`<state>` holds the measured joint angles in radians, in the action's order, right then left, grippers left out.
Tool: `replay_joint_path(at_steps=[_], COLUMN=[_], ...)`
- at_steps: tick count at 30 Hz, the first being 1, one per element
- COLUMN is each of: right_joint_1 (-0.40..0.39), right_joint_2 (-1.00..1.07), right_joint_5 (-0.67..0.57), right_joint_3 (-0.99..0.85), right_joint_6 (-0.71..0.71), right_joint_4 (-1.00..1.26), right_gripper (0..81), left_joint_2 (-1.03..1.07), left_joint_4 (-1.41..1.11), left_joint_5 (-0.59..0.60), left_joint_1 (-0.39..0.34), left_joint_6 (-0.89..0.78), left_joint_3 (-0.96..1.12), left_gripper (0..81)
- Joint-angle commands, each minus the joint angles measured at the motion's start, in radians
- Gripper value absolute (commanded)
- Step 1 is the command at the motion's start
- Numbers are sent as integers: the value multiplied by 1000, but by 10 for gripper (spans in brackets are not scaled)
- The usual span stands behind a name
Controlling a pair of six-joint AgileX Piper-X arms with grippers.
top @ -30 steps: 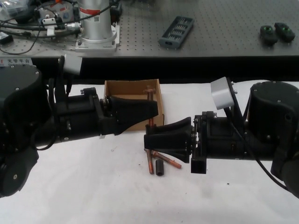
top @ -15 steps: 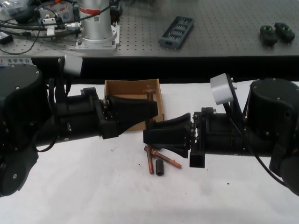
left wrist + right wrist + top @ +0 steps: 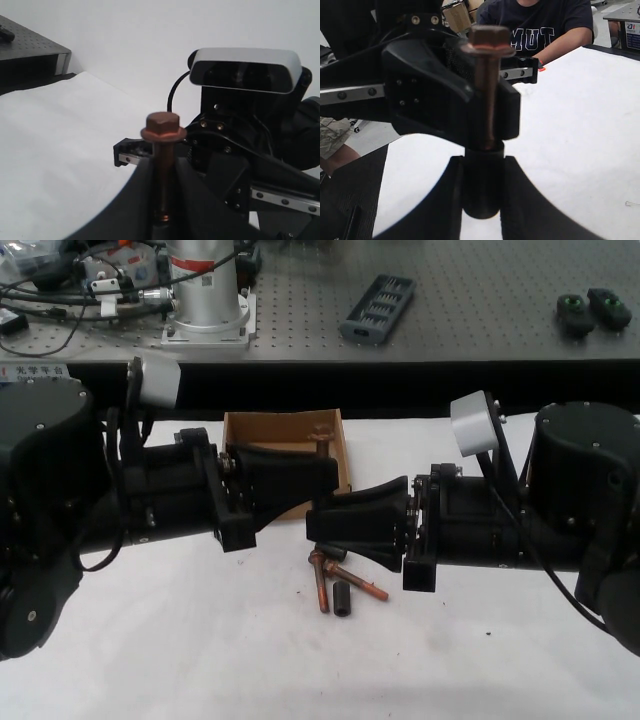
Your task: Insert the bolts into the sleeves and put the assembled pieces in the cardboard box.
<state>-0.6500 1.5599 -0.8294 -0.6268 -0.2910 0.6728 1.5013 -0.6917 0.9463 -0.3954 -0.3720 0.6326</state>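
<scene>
- Copper-coloured bolt (image 3: 320, 436), upright with its hexagonal head on top, is held in the air by the left gripper.
- Left gripper (image 3: 332, 473) comes in across the front of the box. Its two black fingers are clamped on the bolt's shaft just under the flanged head (the left wrist view shows this clearly: gripper (image 3: 163, 167), bolt (image 3: 163, 132)).
- Right gripper (image 3: 320, 527) faces the left one, just in front of the box corner nearest to it. In the right wrist view this gripper (image 3: 483, 172) is closed around a black sleeve (image 3: 483, 187), which stands upright.
- In that same view the bolt (image 3: 487, 75) rises straight above the sleeve, its lower end meeting the sleeve's top opening. How far in it sits cannot be told.
- In the high view another sleeve, lying on the cloth (image 3: 331, 552), shows as a dark stub under the right gripper's tip.
- On the white cloth (image 3: 200, 640), in front of the box and near the grippers, lie two loose bolts, one (image 3: 319, 585) pointing away from the box and one (image 3: 360, 583) slanted beside it.
- A loose black sleeve (image 3: 343, 597) lies between those two bolts.
</scene>
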Motion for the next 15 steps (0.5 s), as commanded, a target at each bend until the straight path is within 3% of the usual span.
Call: replay_joint_path(at_steps=[1,5,10,15], right_joint_1=[1,1,1,1], right_joint_2=[-4,-4,-4,-4], right_joint_5=[-14,-10,-10,-10], right_joint_3=[-21,-21,-21,-21], right_joint_6=[-4,-4,-4,-4], right_joint_4=[37,37,37,35], right_gripper=[43,43,43,43], left_joint_2=[-2,-2,-2,-2], left_joint_4=[18,18,38,71], left_joint_5=[1,1,-26,-26], left_joint_1=[0,0,0,0], left_joint_6=[61,68,68,68], left_joint_3=[5,5,5,5], left_gripper=[6,39,217,225])
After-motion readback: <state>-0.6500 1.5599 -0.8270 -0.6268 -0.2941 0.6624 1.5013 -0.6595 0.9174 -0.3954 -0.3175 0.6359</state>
